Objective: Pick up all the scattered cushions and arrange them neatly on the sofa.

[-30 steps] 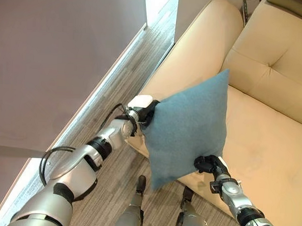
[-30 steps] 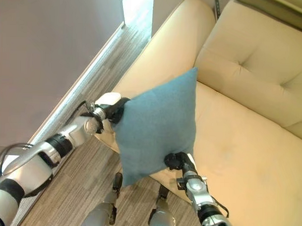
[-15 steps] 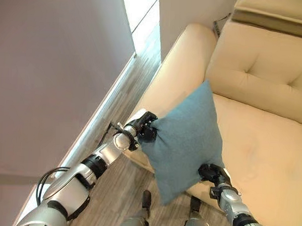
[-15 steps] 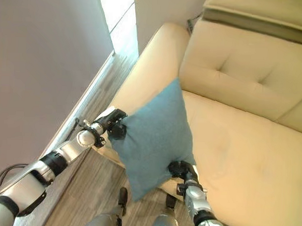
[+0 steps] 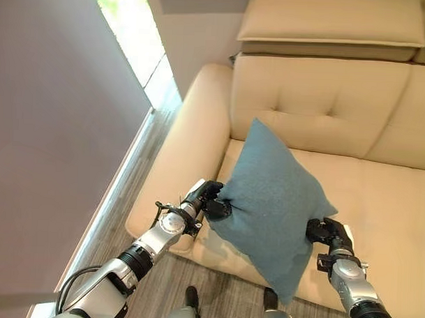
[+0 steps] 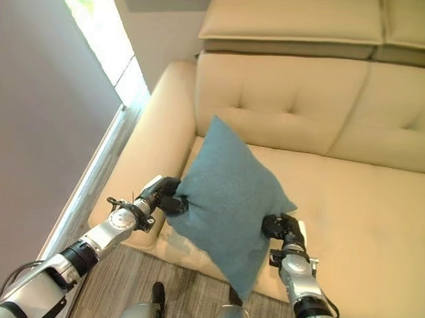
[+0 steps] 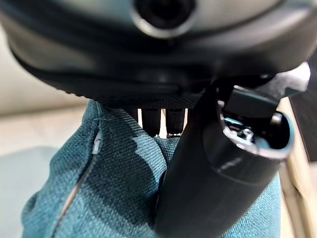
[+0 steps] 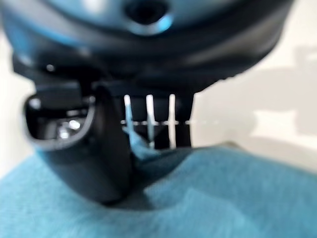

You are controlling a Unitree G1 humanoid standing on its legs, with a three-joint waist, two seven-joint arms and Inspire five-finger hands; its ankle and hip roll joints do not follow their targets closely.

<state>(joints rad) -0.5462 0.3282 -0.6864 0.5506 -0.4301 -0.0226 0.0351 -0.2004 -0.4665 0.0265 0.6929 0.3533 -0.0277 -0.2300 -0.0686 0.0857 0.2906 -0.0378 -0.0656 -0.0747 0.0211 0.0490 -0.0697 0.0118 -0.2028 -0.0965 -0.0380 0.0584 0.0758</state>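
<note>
A teal square cushion [image 5: 274,199] hangs corner-up over the front of the beige sofa [image 5: 379,200], held between both hands. My left hand [image 5: 210,199] is shut on its left corner, near the sofa's left armrest [image 5: 181,151]. My right hand [image 5: 326,232] is shut on its right corner, above the seat. In the left wrist view the thumb [image 7: 213,173] presses into the teal cloth [image 7: 109,183]. In the right wrist view the thumb [image 8: 99,148] pinches the cushion's edge [image 8: 208,198] against the fingers.
The sofa has a tufted backrest [image 5: 319,100] and a headrest [image 5: 336,20] above it. A grey wall [image 5: 45,139] stands to the left, with a strip of wood floor [image 5: 120,198] between it and the armrest.
The camera has swung up and round toward the sofa. The cushion, held in both hands, has moved forward over the seat's front edge; my left hand has closed, my right grip is unchanged.
</note>
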